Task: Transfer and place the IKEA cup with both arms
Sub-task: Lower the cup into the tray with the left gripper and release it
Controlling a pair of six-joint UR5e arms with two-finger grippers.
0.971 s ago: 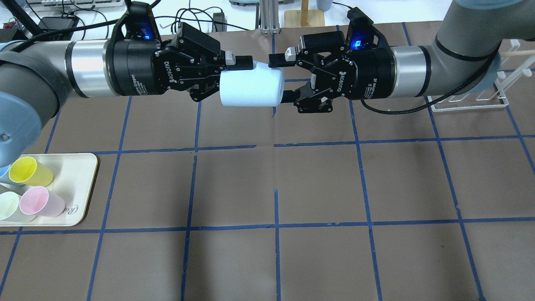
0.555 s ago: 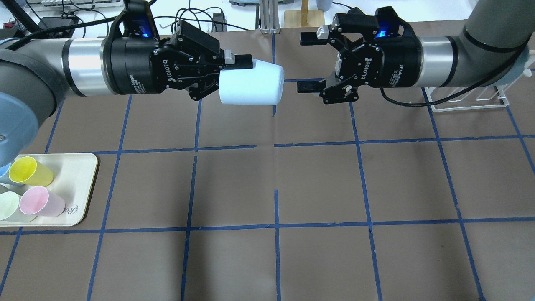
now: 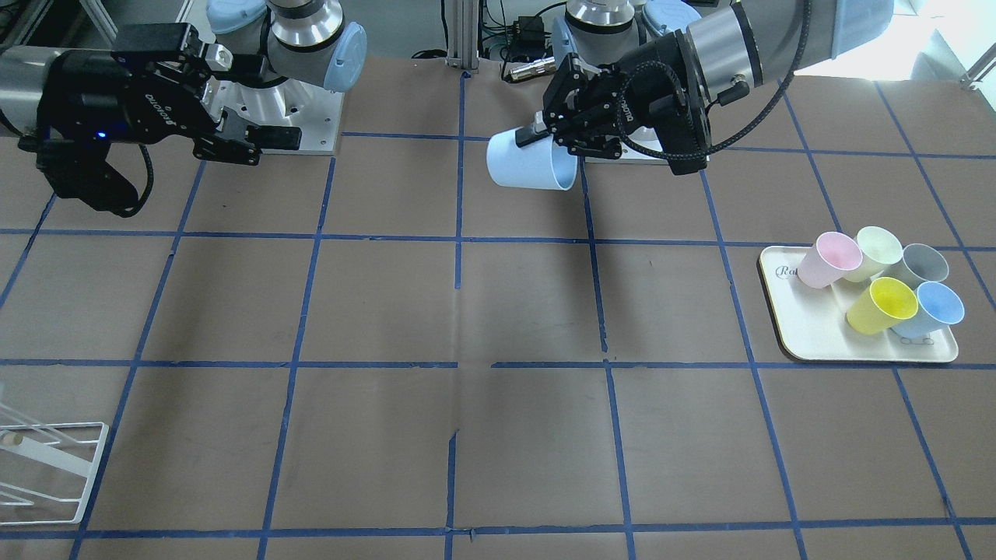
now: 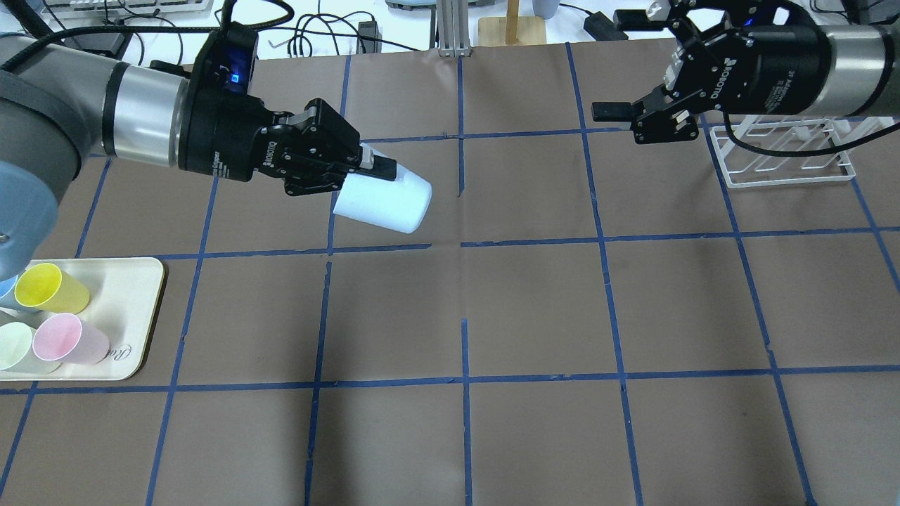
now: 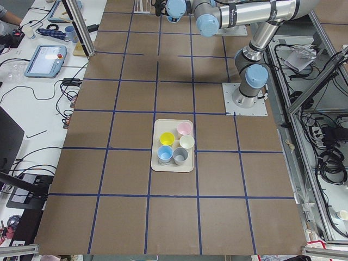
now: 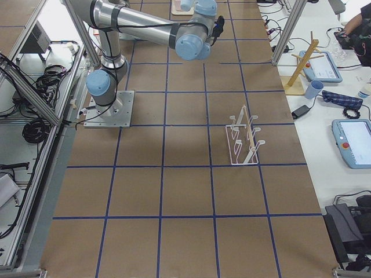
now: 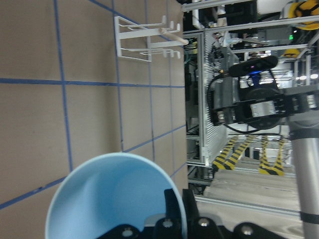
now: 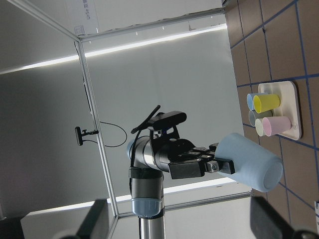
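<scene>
The pale sky-blue IKEA cup (image 4: 387, 202) hangs on its side above the table, its base pointing front-right. My left gripper (image 4: 370, 174) is shut on its rim, one finger outside and one inside. The front-facing view shows the same cup (image 3: 523, 165) and left gripper (image 3: 545, 136). The left wrist view looks into the cup's open mouth (image 7: 107, 194). My right gripper (image 4: 620, 65) is open and empty, well to the right of the cup near the table's back edge; it also shows in the front-facing view (image 3: 261, 101). The right wrist view shows the held cup (image 8: 249, 167) from afar.
A cream tray (image 4: 137, 302) at the front left holds the yellow cup (image 4: 49, 288), the pink cup (image 4: 69, 339) and other pastel cups. A white wire rack (image 4: 784, 165) stands at the back right, just under my right arm.
My right gripper has drawn back from the cup's base, up and to the right, still open. My left gripper has carried the cup left and toward the front, tilting it.
</scene>
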